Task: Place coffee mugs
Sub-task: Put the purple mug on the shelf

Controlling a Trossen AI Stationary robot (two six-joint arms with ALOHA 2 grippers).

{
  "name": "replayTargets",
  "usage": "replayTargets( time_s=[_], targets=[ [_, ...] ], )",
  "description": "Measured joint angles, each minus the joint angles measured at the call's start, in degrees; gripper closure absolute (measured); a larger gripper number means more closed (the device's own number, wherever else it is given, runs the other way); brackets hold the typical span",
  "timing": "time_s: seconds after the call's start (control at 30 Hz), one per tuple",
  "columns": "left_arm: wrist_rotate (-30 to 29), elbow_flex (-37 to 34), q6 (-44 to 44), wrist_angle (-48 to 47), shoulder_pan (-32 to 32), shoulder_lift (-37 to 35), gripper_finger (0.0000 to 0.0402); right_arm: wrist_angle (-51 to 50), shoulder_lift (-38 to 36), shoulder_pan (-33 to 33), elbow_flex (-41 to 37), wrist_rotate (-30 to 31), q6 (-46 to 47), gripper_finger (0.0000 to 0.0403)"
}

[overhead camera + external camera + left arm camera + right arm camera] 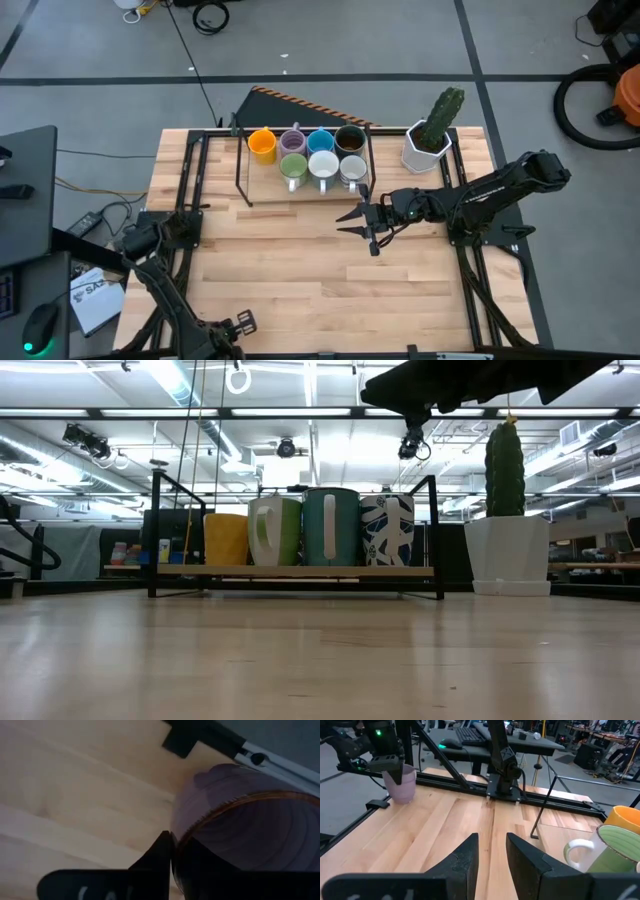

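Observation:
Seven mugs stand in the black wire rack (pixel 243 170) at the table's far middle: orange (pixel 262 145), purple (pixel 293 140), blue (pixel 321 141) and dark brown (pixel 350 139) behind, green (pixel 293 167) and two white (pixel 323 166) in front. My right gripper (pixel 365 225) is open and empty just near-side of the rack. My left gripper (pixel 395 767) is at the table's near left corner, shut on the second purple mug (pixel 402 782). In the high view that arm hides this mug. My left gripper holds the purple mug by its rim wall (pixel 182 837). One finger (pixel 160 857) is outside the wall; the other seems to be inside the mug, where I cannot see it. The fingers come from above, pointing down. The mug is upright, its base at the table top.
A white angular pot with a green cactus (pixel 430 140) stands right of the rack. Black rails (pixel 460 782) run along the table's left and right edges. Bare wood lies between the rack and the near edge.

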Motion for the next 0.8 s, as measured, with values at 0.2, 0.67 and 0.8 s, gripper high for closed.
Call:
replayTargets(
  time_s=[0.2,0.67,0.8],
  targets=[
    [-1.3,0.0,-6.4,-2.5,1.7,0.0,0.0381,0.0,0.0,0.0,0.0,0.0,0.0,0.0298],
    [-11.6,-1.7,-15.8,-0.6,7.1,-7.3,0.0381,0.0,0.0,0.0,0.0,0.0,-0.4,0.0298],
    [-11.6,-9.0,-12.0,6.5,9.8,-12.0,0.0381,0.1,0.0,0.0,0.0,0.0,-0.6,0.0298]
  ],
)
